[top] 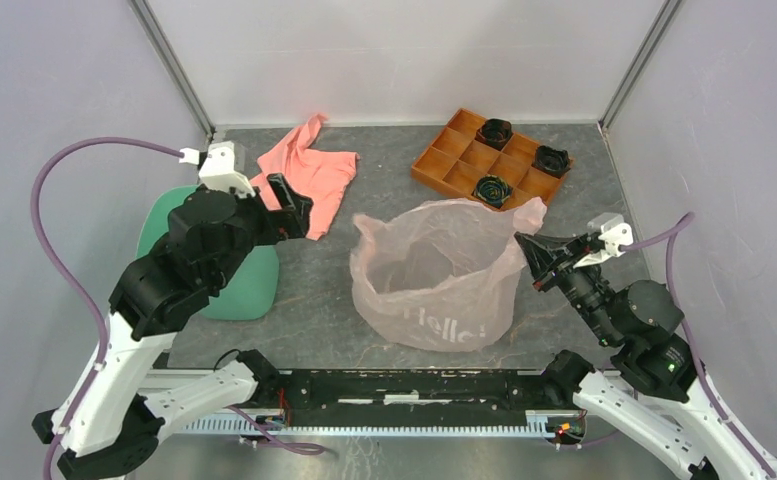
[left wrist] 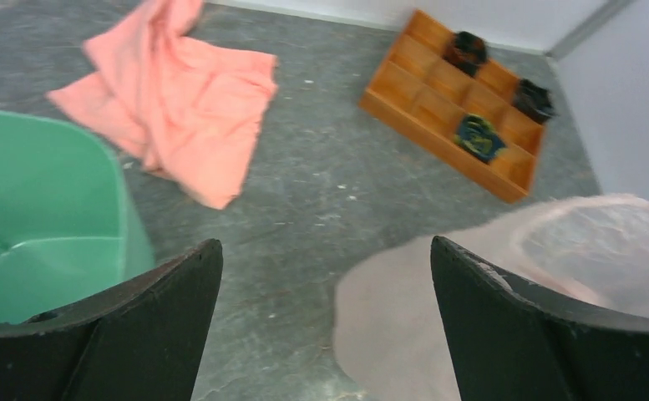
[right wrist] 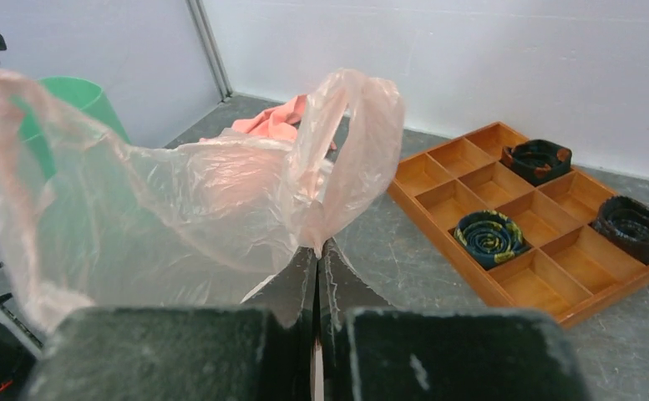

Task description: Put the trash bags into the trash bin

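We are pinching the trash bag (top: pixel 434 275) in our right pincer (top: pixel 522 244), the trash bin (top: pixel 252 287) lying well to its left, beside our spread left pincer (top: pixel 294 212).

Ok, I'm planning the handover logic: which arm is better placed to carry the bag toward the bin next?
Right: the right hand is shut on the trash bag, while the left hand is open and empty beside the trash bin.
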`<state>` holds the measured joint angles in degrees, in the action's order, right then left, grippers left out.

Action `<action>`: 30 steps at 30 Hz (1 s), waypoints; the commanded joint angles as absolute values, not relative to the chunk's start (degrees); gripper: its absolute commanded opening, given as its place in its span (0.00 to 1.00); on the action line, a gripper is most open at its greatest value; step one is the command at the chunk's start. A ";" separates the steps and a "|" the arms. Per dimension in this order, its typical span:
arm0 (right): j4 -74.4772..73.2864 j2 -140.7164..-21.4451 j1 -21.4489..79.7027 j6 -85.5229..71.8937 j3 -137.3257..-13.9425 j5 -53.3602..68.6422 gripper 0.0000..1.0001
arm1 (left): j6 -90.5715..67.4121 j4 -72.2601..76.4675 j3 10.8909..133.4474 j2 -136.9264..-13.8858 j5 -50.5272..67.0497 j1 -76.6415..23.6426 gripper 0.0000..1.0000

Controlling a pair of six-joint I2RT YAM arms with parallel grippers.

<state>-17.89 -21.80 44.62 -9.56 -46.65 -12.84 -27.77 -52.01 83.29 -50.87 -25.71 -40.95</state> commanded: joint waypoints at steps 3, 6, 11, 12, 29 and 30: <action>-16.31 -18.56 44.66 -11.73 -41.99 -14.77 0.01 | -28.38 -59.83 81.73 -55.62 -50.29 -40.74 1.00; -16.55 -18.16 44.69 -11.22 -42.04 -14.52 0.01 | -27.99 -59.99 80.71 -58.87 -55.28 -38.01 1.00; -20.19 -19.74 44.66 -9.46 -46.42 -14.20 0.01 | -20.15 -52.47 76.92 -62.19 -37.49 -17.43 1.00; -20.07 -19.61 44.65 -9.35 -46.69 -14.18 0.01 | -20.28 -52.22 76.51 -62.54 -35.89 -15.78 1.00; -12.08 -25.78 44.62 -7.45 -51.81 -18.61 0.01 | -15.39 -53.17 67.74 -53.27 -4.81 -15.65 0.02; -11.75 -26.93 44.65 -7.56 -52.45 -21.04 0.01 | -14.98 -52.88 67.37 -52.20 -0.32 -15.72 0.02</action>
